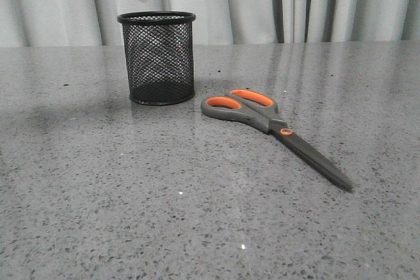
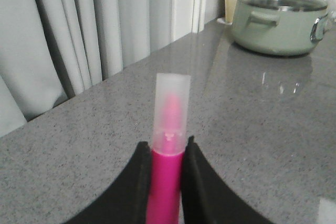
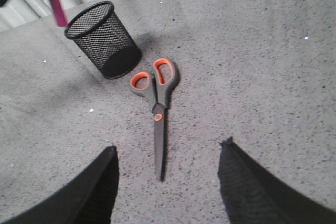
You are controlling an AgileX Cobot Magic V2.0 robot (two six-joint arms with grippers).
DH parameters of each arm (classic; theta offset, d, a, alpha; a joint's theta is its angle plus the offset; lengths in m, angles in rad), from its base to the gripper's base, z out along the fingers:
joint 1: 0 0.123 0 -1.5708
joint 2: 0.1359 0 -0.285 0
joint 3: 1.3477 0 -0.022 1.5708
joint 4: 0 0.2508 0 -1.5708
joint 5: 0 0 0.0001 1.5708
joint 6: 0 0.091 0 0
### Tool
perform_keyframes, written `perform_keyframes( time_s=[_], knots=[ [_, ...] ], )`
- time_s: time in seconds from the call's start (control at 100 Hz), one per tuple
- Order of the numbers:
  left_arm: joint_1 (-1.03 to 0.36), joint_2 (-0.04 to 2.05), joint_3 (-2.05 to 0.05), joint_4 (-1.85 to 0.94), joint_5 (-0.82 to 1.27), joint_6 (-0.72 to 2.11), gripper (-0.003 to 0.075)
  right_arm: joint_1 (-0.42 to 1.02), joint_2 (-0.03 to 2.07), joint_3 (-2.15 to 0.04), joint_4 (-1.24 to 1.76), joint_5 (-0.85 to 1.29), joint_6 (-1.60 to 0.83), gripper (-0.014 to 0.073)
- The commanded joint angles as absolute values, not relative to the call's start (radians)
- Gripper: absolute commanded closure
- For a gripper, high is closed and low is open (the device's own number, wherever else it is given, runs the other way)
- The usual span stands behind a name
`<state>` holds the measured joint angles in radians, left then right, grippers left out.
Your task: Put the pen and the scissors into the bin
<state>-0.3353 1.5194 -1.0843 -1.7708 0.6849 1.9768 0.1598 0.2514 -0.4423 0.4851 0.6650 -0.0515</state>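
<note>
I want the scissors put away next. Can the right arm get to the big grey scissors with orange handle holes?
Probably yes. The grey scissors with orange-lined loops lie flat on the speckled grey table, apart from the black wire-mesh bin, and the open right gripper hovers above them, nothing between.

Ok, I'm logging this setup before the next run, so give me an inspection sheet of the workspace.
Surface: grey speckled table, glossy.
Pen: clamped in the left gripper, cap outward, above the bin.
Bin: upright, nothing seen inside.
Scissors: flat on the table beside the bin, closed, handles toward it.
Clutter: green lidded pot far off.
Right gripper: open over the scissors, holding nothing.
Cables: nothing seen.
Surroundings: pale curtains behind.
</note>
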Motion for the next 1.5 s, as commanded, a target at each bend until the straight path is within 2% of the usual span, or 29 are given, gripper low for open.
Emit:
perform_keyframes(
  time_s=[0.0,0.4,0.45,0.52,0.57,0.65,0.69,0.72,0.78,0.82,0.89,0.94,0.97,1.04,1.09,1.35,1.49],
  knots=[
    [-0.344,1.53,-1.132,-1.849,0.725,2.013,0.0739,0.161,0.269,-0.48,0.534,0.612,-0.06,0.0214],
    [-0.342,1.648,-1.185,-1.849,0.685,2.029,0.0721,0.161,0.269,-0.48,0.538,0.604,-0.06,0.0214],
    [-0.342,1.651,-1.185,-1.849,0.685,2.029,0.0671,0.161,0.269,-0.48,0.538,0.6,-0.06,0.0214],
    [-0.339,1.652,-1.183,-1.849,0.69,2.029,0.0537,0.161,0.269,-0.48,0.538,0.593,-0.065,0.0214],
    [-0.339,1.65,-1.183,-1.849,0.697,2.029,0.0388,0.161,0.269,-0.48,0.538,0.591,-0.086,0.0214],
    [-0.339,1.636,-1.183,-1.849,0.698,1.985,0.02,0.161,0.269,-0.48,0.543,0.588,-0.142,0.0214],
    [-0.339,1.625,-1.183,-1.849,0.698,1.972,0.0146,0.161,0.269,-0.48,0.559,0.584,-0.186,0.0214],
    [-0.335,1.609,-1.183,-1.849,0.7,1.962,0.0135,0.161,0.269,-0.48,0.588,0.579,-0.222,0.0214],
    [-0.333,1.572,-1.183,-1.849,0.707,1.942,0.0157,0.161,0.269,-0.493,0.678,0.561,-0.359,0.0214],
    [-0.333,1.532,-1.183,-1.847,0.713,1.923,0.0205,0.161,0.271,-0.513,0.779,0.545,-0.525,0.0214],
    [-0.333,1.45,-1.183,-1.847,0.746,1.881,0.0351,0.161,0.296,-0.576,0.956,0.533,-0.865,0.0214],
    [-0.333,1.384,-1.183,-1.847,0.771,1.843,0.0465,0.161,0.335,-0.636,1.038,0.53,-1.017,0.0214],
    [-0.333,1.345,-1.183,-1.845,0.777,1.817,0.0533,0.161,0.375,-0.667,1.058,0.526,-1.048,0.0214],
    [-0.339,1.25,-1.183,-1.834,0.777,1.79,0.0619,0.161,0.476,-0.746,1.06,0.54,-1.05,0.0214],
    [-0.339,1.187,-1.181,-1.815,0.775,1.784,0.064,0.161,0.555,-0.793,1.06,0.564,-1.05,0.0214],
    [-0.339,0.869,-1.173,-1.621,0.769,1.699,0.064,0.198,0.913,-1.057,0.881,0.692,-1.016,0.0214],
    [-0.339,0.758,-1.173,-1.457,0.747,1.566,0.064,0.296,1.087,-1.229,0.596,0.711,-0.742,0.0214]
  ],
)
